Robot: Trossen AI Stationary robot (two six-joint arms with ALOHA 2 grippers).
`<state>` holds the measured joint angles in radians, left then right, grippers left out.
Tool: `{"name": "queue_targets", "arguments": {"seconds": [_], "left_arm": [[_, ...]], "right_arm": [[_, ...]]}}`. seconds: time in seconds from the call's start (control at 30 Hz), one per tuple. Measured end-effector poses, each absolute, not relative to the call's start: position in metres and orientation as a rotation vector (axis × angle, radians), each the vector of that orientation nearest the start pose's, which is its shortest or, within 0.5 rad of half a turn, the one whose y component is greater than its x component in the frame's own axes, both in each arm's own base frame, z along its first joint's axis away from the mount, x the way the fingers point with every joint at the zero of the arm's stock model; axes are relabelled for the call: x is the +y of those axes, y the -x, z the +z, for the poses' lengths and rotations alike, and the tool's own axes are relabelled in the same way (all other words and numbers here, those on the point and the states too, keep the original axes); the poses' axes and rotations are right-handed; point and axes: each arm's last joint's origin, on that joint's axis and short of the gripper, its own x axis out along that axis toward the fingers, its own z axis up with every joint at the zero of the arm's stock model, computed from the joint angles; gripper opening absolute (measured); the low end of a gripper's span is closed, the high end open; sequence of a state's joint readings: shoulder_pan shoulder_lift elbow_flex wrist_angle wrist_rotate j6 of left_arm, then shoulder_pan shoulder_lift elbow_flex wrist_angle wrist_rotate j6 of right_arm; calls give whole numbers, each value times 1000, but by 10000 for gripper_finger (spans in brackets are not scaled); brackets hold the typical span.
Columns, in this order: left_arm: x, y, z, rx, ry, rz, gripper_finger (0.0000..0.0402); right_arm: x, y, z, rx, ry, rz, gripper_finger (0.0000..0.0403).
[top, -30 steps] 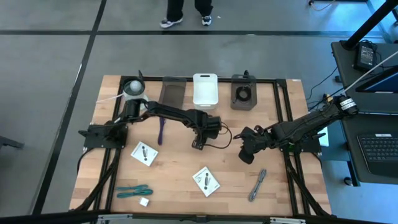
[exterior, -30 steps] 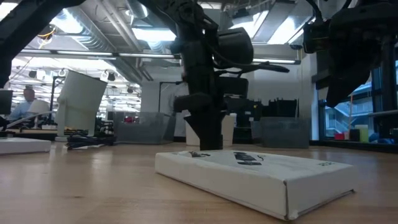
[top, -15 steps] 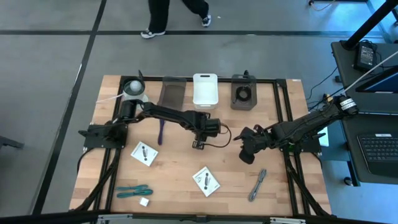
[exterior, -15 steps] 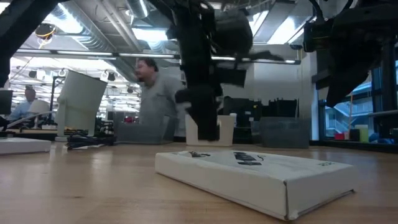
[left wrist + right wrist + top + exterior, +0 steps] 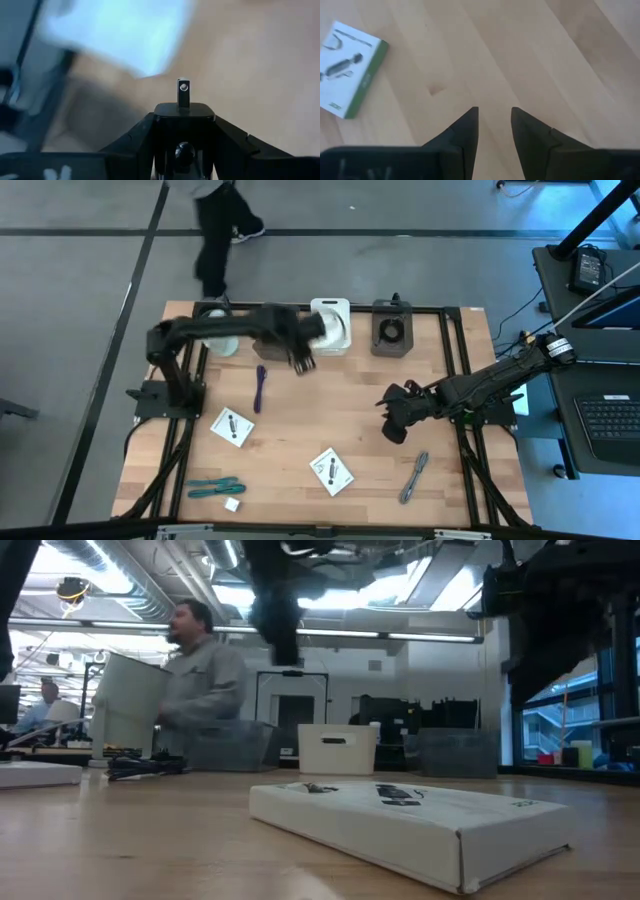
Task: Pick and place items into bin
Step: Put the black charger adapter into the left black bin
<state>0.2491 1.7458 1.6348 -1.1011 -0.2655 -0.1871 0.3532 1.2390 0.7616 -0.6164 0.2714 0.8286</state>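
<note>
Left gripper [image 5: 183, 102], by the white bin [image 5: 331, 326] at the tabletop's [image 5: 360, 435] far edge, has its fingers clamped on a tiny black piece [image 5: 183, 93]: judged light, rigid, easily dropped, best pinched across its body. Right gripper [image 5: 495, 125] hovers mid-tabletop, fingers slightly apart, empty. Two white packets [image 5: 332, 470] [image 5: 231, 426], flat and stiff, remain.

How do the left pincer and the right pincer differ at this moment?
The left pincer is shut on a tiny black piece; the right pincer stands open with nothing between its fingers. The left pincer is beside the white bin at the table's far edge; the right pincer hangs over bare wood on the right side. Both are raised off the table top.
</note>
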Motion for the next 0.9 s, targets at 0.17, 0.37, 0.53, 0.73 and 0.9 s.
{"name": "queue_targets", "arguments": {"seconds": [0.17,0.37,0.53,0.73,0.9], "left_arm": [[149,-294,324,1167,307,765,144],[206,-264,306,1133,490,824,144],[223,-254,280,1110,563,804,144],[223,-251,244,1187,529,761,144],[221,-256,215,1283,467,675,144]], "right_arm": [[68,-218,212,930,-455,-345,119],[62,-222,213,890,-561,-404,119],[57,-224,214,863,-619,-447,119],[49,-226,214,810,-659,-524,119],[43,-229,215,786,-679,-541,119]]}}
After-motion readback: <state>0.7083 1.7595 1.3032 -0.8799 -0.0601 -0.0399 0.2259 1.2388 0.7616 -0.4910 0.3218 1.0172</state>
